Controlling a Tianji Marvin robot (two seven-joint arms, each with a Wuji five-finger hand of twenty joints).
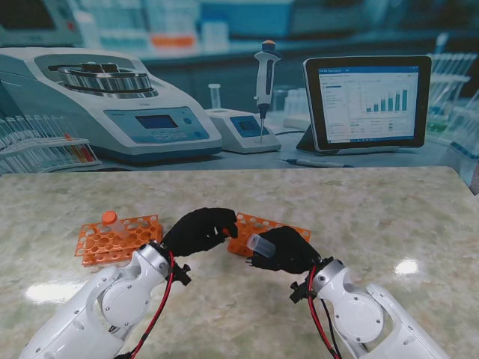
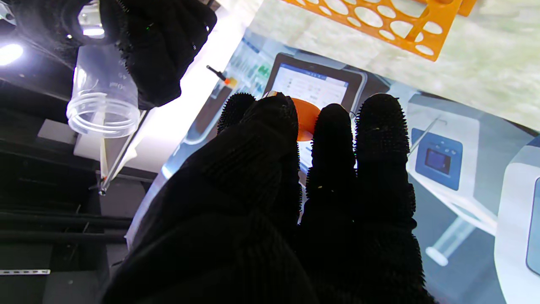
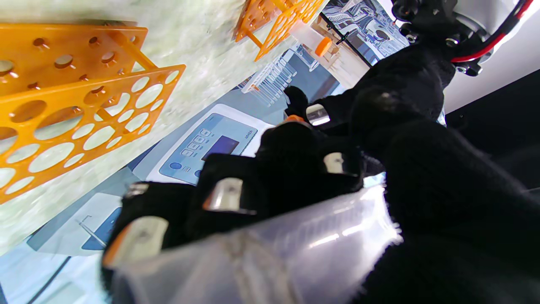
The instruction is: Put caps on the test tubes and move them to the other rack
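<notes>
The right hand [image 1: 288, 250] is wrapped tight around a clear tube [image 1: 261, 243] with no lid. The left hand [image 1: 200, 229] pinches an orange cap [image 2: 304, 118] at the tube's 10 o'clock. One orange rack [image 1: 266, 229] sits behind the hands. Another rack [image 1: 120, 238], at 9 o'clock, holds a capped tube [image 1: 111, 219].

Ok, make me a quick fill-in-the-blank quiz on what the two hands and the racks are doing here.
1. The right hand holds a clear test tube whose mouth is ____.
2. The left hand pinches a small cap coloured ____.
3. The left rack holds ____ capped tube, standing upright.
4. Both racks, including the right rack, are coloured ____.

Missing words: open (uncapped); orange; one; orange
</notes>
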